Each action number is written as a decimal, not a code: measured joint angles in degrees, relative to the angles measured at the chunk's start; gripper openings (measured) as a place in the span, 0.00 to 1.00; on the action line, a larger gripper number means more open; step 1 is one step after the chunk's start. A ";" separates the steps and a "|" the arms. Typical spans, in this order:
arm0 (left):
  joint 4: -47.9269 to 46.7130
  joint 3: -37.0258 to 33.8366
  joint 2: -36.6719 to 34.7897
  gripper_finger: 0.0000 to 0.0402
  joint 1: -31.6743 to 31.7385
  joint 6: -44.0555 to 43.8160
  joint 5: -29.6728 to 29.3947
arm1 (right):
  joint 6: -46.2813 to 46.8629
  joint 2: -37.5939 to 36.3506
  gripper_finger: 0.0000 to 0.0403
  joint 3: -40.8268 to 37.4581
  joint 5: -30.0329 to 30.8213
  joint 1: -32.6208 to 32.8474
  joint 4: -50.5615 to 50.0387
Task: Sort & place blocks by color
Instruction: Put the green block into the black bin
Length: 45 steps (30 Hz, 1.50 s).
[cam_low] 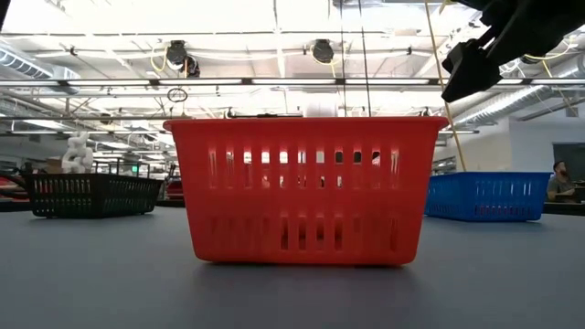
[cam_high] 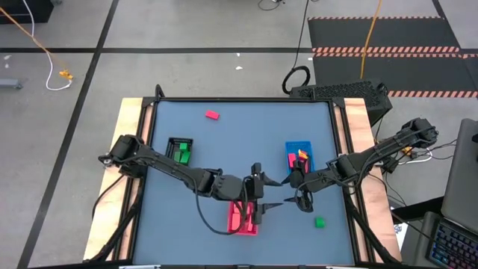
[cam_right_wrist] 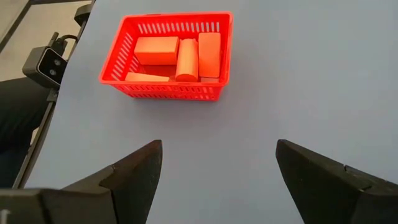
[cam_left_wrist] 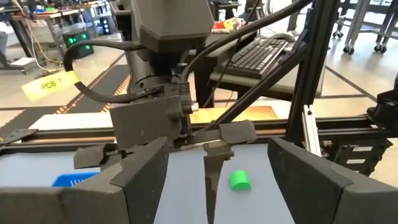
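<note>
Right wrist view only: red tray (cam_right_wrist: 166, 56) holds four salmon blocks (cam_right_wrist: 177, 55).

High view: three trays. Black (cam_high: 180, 151) centre-left with green blocks (cam_high: 181, 155); blue (cam_high: 299, 155) centre-right; red (cam_high: 243, 217) lower centre.

Loose: one magenta block (cam_high: 212, 115) upper centre, one green block (cam_high: 320, 222) lower right.

Left gripper (cam_high: 264, 205) right of red tray, fingers open, empty. Right gripper (cam_high: 295, 183) fingers open, empty.

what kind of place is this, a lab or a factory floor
Most likely a robotics lab or workshop. The low view shows an open industrial ceiling with exposed ducts behind the red tray; the left wrist view shows a keyboard on a bench, and hazard-striped mats lie on the concrete floor.
</note>
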 joint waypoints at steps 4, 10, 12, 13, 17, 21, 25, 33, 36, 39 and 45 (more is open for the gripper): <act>0.22 0.00 0.00 0.68 -0.60 -0.20 -0.01 | 0.01 0.00 0.76 0.00 0.00 0.00 -0.02; 0.24 0.00 0.00 0.68 -1.60 -0.28 0.13 | 0.01 0.00 0.76 0.00 -0.02 0.00 -0.01; 0.21 0.00 0.00 0.68 -1.81 -0.35 0.13 | 0.01 0.00 0.76 0.00 -0.02 0.00 -0.02; 0.21 0.00 0.00 0.68 -1.86 -0.35 0.13 | 0.01 0.00 0.76 0.00 0.00 0.01 -0.02; 0.18 0.00 0.00 0.68 -2.05 -0.39 0.11 | 0.00 0.00 0.76 0.00 0.00 0.00 -0.02; 0.13 0.00 0.00 0.68 -2.27 -1.31 0.11 | 0.01 0.00 0.76 0.00 0.00 0.02 -0.02; -0.40 0.00 0.00 0.68 -2.43 -1.88 0.11 | 0.00 0.00 0.76 0.00 -0.01 0.00 -0.02; -3.24 0.00 0.00 0.68 -2.65 -1.60 0.09 | -0.01 0.00 0.76 0.00 0.00 0.02 -0.02; -4.05 0.00 0.00 0.68 -2.54 -1.26 0.09 | 0.01 0.00 0.76 0.02 -0.01 0.01 -0.02; -5.71 0.00 0.00 0.68 -1.99 0.41 0.08 | 0.02 0.00 0.76 0.02 0.00 0.00 0.11; -13.72 0.00 0.00 0.68 1.73 1.58 -3.04 | 2.69 0.04 0.76 0.02 0.07 0.02 8.26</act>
